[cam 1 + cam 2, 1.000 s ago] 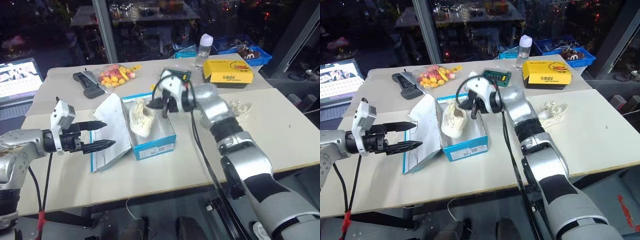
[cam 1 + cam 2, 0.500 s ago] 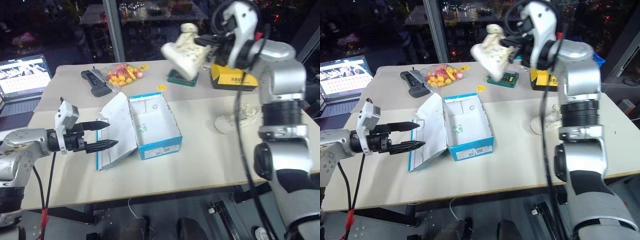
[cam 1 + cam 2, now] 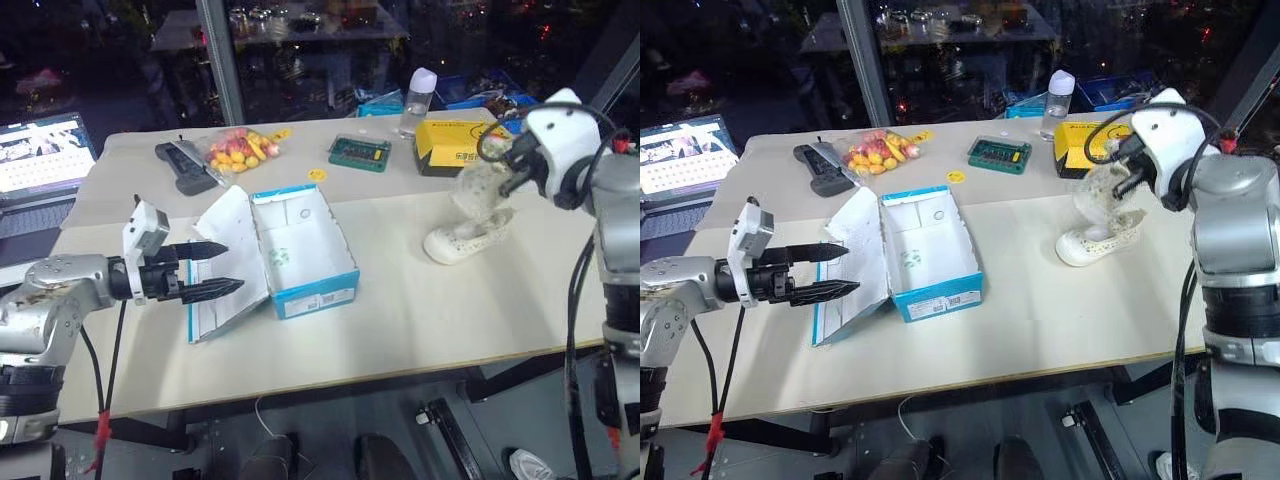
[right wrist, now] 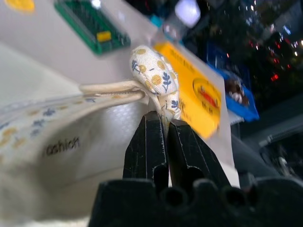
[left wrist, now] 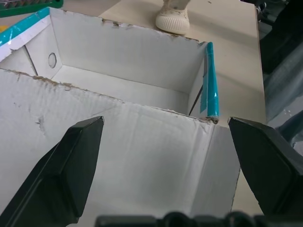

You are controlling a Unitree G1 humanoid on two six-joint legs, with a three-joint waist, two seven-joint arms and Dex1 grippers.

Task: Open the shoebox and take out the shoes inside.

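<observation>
Shoebox [image 3: 305,250] open and empty, lid flap before my wide-spread left gripper [image 3: 222,267]
My right gripper [image 4: 166,126] pinches one shoe [image 3: 1097,193] by its heel, directly above the other shoe [image 3: 1092,240] on the table [image 3: 1040,310]

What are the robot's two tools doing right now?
Left tool: open, holding nothing, beside the shoebox lid.
Right tool: shut on a cream shoe, above the other shoe.
</observation>
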